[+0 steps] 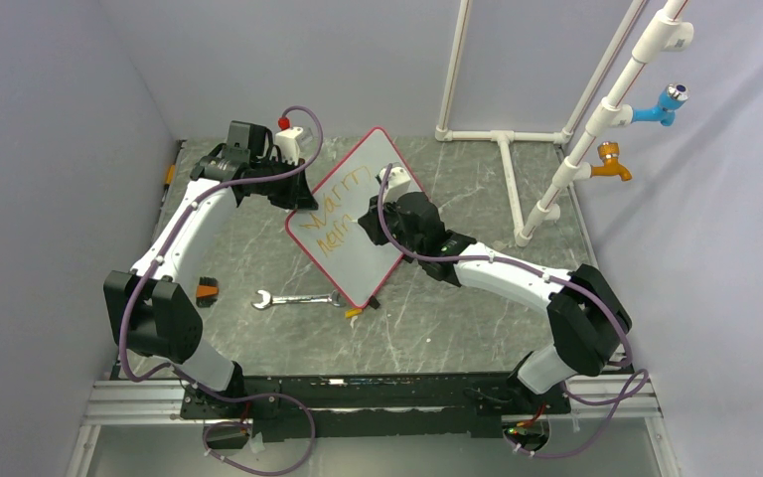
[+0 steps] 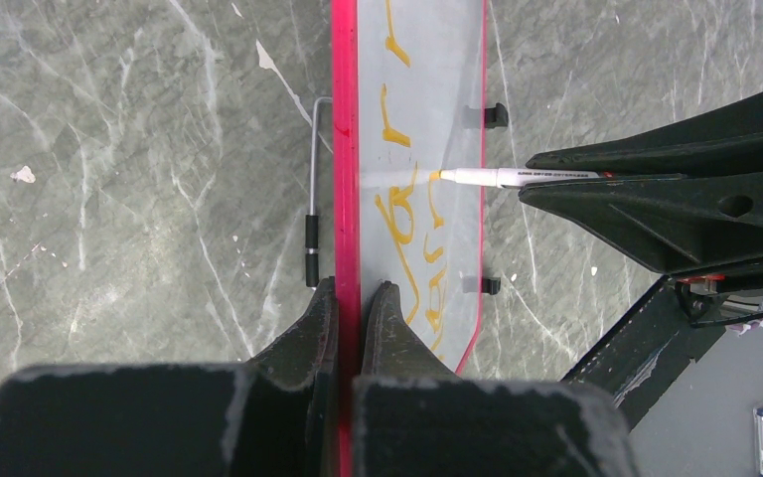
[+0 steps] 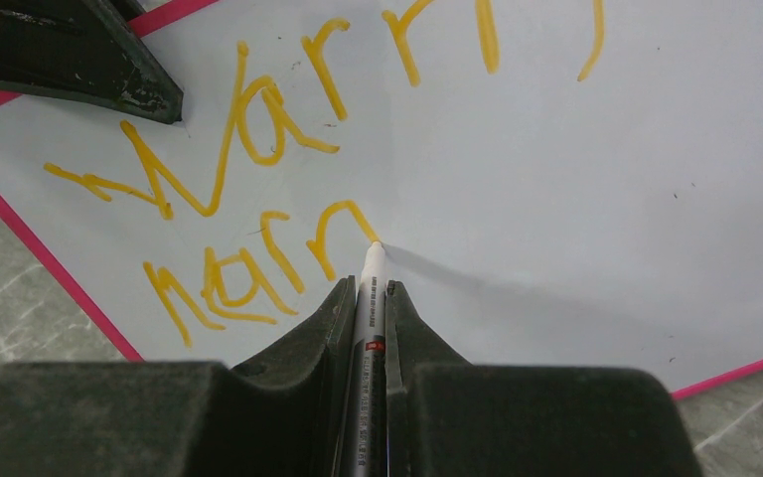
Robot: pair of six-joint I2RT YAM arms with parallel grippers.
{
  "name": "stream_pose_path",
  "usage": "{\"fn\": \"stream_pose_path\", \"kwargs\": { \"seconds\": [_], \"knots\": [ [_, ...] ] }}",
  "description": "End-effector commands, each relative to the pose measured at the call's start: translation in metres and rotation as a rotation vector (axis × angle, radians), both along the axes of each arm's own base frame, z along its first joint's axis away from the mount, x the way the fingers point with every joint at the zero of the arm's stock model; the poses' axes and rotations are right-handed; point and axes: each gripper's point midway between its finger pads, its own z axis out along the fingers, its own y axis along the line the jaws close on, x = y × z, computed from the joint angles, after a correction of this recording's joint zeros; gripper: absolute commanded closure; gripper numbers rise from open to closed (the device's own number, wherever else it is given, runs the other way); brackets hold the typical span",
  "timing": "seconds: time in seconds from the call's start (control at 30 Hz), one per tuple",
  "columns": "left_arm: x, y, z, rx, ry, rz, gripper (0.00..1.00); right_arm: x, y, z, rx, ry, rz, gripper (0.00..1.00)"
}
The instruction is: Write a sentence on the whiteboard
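Left tool (image 2: 359,290) (closed) pinches rim of whiteboard (image 2: 437,79)

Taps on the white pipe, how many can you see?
2. Blue tap higher on the slanted pipe at right; orange tap just below it. More may be out of frame.

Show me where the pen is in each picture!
Top external: middle of the picture, almost hidden under the right gripper, over the whiteboard.
Left wrist: the pen pokes in from the right, with its tip on the board.
Right wrist: bottom middle, pinched in the gripper, tip touching the last letter.
Shared landmark: the yellow writing shows in all three views.
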Motion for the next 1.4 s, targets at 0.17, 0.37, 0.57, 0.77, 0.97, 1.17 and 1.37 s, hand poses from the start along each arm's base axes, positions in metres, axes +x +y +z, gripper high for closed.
{"fn": "stream_pose_path", "kwargs": {
  "seconds": [0.17, 0.37, 0.57, 0.77, 0.97, 1.17, 1.37],
  "knots": [
    [0.012, 0.036, -0.032, 0.264, -0.039, 0.033, 1.00, -0.002, 0.001, 0.008, 0.001, -0.003, 0.013, 1.00],
    [0.012, 0.036, -0.032, 0.265, -0.040, 0.033, 1.00, -0.004, -0.001, 0.023, 0.022, -0.023, 0.014, 1.00],
    [0.012, 0.036, -0.032, 0.266, -0.044, 0.032, 1.00, -0.008, -0.002, 0.046, 0.060, -0.049, 0.021, 1.00],
    [0.011, 0.036, -0.032, 0.268, -0.041, 0.031, 1.00, -0.006, 0.004, 0.053, 0.078, -0.052, 0.032, 1.00],
    [0.011, 0.036, -0.033, 0.269, -0.041, 0.030, 1.00, 0.005, 0.008, 0.059, 0.081, -0.066, 0.008, 1.00],
    [0.012, 0.036, -0.034, 0.272, -0.037, 0.030, 1.00, 0.031, -0.003, 0.053, 0.043, -0.046, -0.086, 1.00],
    [0.011, 0.036, -0.034, 0.270, -0.037, 0.030, 1.00, 0.039, -0.011, 0.041, 0.044, -0.016, -0.104, 1.00]
  ]
}}
